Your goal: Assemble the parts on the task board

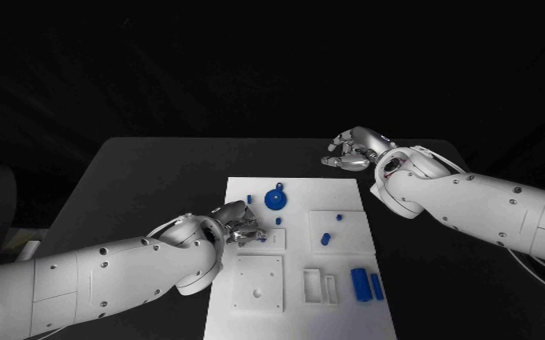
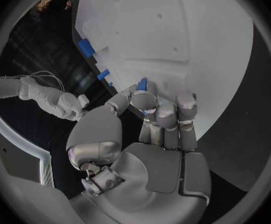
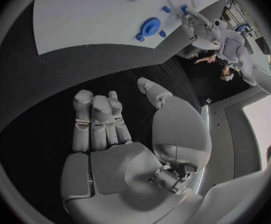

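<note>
— What is laid out on the counter (image 1: 148, 167)?

— A white task board (image 1: 298, 190) lies at the middle of the black counter. On it, seen from the head view, a round blue part (image 1: 275, 197) sits near the far edge, a small blue peg (image 1: 326, 238) stands on a raised square plate (image 1: 337, 230), and two long blue bars (image 1: 365, 284) lie side by side near the right edge, just beside a rectangular frame (image 1: 319, 286).

— Where are the hands?

— The left hand (image 1: 236, 226) hovers over the board's left edge. The left wrist view adds what the head view hides: its fingertips (image 2: 144, 98) pinch a small blue part (image 2: 141, 84) just over the board. The right hand (image 1: 352, 152) hovers over bare counter beyond the board's far right corner, apart from it.

— Is the right hand holding something?

— No. The right wrist view shows its fingers (image 3: 99, 119) bent and side by side, thumb apart, with nothing in them.
</note>
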Available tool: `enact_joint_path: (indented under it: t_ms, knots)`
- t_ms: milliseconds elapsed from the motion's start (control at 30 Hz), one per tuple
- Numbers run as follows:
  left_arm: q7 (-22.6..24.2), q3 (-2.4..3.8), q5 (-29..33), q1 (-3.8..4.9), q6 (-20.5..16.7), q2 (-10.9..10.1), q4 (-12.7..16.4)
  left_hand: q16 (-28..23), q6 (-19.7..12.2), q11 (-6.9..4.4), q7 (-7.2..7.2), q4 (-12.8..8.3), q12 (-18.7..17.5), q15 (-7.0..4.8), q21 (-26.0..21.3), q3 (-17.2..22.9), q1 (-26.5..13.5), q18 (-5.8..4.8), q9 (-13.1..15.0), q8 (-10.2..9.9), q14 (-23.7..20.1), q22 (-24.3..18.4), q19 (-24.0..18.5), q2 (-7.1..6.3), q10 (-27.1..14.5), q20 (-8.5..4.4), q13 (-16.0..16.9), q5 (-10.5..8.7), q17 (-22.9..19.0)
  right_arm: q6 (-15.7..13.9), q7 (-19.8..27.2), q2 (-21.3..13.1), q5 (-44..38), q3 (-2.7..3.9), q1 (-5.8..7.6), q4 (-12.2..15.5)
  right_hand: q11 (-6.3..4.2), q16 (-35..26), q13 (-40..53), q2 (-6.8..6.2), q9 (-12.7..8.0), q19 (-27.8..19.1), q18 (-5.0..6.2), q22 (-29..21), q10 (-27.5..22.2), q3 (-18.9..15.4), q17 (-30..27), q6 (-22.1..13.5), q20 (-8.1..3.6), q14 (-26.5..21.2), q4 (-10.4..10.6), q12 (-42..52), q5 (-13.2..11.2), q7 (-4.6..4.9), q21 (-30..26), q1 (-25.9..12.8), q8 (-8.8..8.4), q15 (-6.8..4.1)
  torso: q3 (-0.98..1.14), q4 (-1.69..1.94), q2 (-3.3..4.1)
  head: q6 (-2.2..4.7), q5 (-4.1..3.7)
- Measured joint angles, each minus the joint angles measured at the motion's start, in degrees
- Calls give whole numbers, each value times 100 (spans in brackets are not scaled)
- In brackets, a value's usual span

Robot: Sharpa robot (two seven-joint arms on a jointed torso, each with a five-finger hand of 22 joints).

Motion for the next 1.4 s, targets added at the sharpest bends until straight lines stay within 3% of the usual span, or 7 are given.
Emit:
enact_joint_path:
  t_ms: [1400]
  knots:
    - [-11, 26, -173, 9, 206, -10, -11, 0, 1, -9, -1, 5, 23, -10, 0, 25, 32, 3, -5, 13, 6, 2, -3, -31, 9, 21, -2, -60, -18, 16, -1, -8, 6, 0, 0, 1, 0, 0, -9, 0, 0, 22, 0, 0, 0, -16, 3, 23, -1, 0, 16, 0, 22, -5, 0, 0, 0, 0, -7, 3, -1, -38, -13]
